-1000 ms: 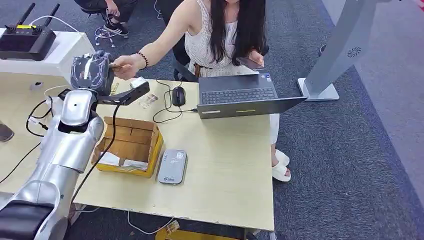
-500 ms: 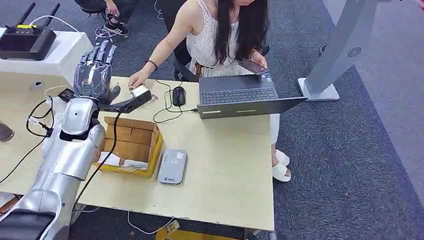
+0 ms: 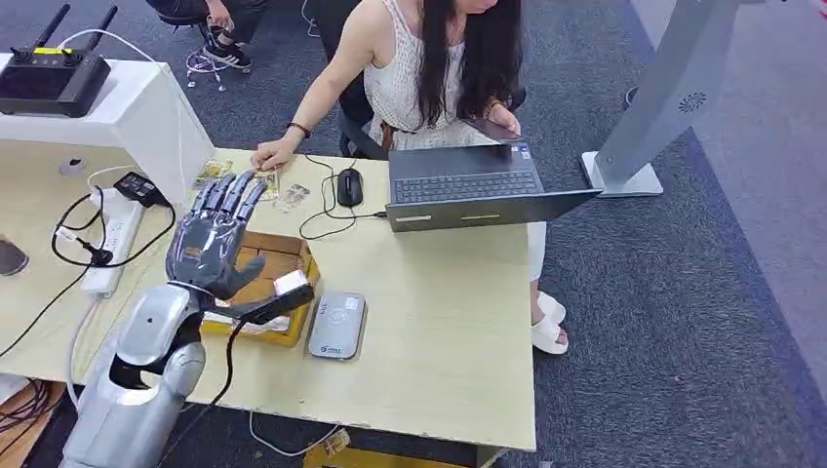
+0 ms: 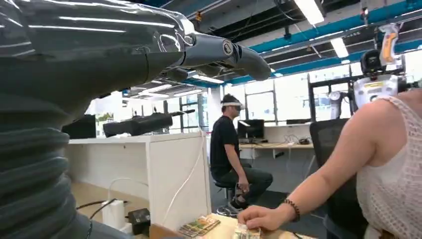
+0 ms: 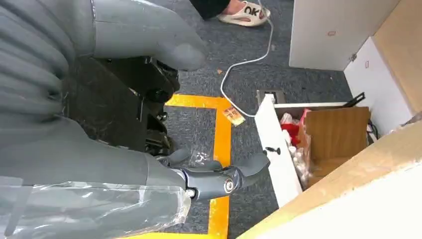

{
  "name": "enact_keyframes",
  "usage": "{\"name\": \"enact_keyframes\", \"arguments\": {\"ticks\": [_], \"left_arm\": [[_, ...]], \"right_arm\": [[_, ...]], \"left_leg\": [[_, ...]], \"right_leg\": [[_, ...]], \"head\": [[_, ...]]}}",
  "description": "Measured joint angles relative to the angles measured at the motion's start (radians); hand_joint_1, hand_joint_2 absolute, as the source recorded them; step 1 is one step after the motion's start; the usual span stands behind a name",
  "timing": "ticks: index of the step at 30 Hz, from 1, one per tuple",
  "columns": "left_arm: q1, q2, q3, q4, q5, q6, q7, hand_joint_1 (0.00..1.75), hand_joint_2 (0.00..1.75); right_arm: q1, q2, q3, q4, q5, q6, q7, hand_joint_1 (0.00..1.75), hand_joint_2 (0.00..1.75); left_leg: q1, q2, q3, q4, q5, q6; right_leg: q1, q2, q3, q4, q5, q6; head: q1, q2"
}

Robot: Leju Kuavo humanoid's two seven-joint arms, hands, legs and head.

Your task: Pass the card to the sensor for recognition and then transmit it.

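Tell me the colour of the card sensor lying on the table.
Silver-grey, the card sensor shows best in the head view.

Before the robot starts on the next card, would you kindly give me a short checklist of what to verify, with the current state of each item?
1. Left robot hand free to grasp: ok, fingers spread, nothing in it.
2. Right robot hand free: ok, it hangs by the table edge over the floor, fingers loosely apart, holding nothing.
3. Sensor unobstructed: ok, the grey reader lies bare on the table beside the cardboard box.
4. Cards in the box to pick from: cannot tell, the hand and wrist camera cover much of it.
5. Person's hand out of the path: not ok, it rests on the table just beyond the box.
6. Laptop away from the work area: ok.
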Motion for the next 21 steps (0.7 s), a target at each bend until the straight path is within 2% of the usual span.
{"name": "enact_keyframes", "arguments": {"ticks": [8, 21], "left_arm": [[0.105, 0.038, -0.015, -0.11, 0.011, 0.009, -0.014, 0.0, 1.75], [0.22, 0.056, -0.047, -0.202, -0.016, 0.033, -0.024, 0.0, 1.75]], "right_arm": [[0.016, 0.0, -0.022, -0.007, 0.009, 0.0, -0.014, 0.0, 1.75], [0.025, 0.0, -0.053, -0.02, 0.025, 0.002, -0.016, 0.0, 1.75]], "left_leg": [[0.0, 0.0, 0.0, 0.0, 0.0, 0.0], [0.0, 0.0, 0.0, 0.0, 0.0, 0.0]], "right_leg": [[0.0, -0.001, 0.0, 0.0, 0.0, 0.0], [0.0, -0.001, 0.0, 0.0, 0.0, 0.0]], "head": [[0.0, 0.0], [0.0, 0.0]]}}
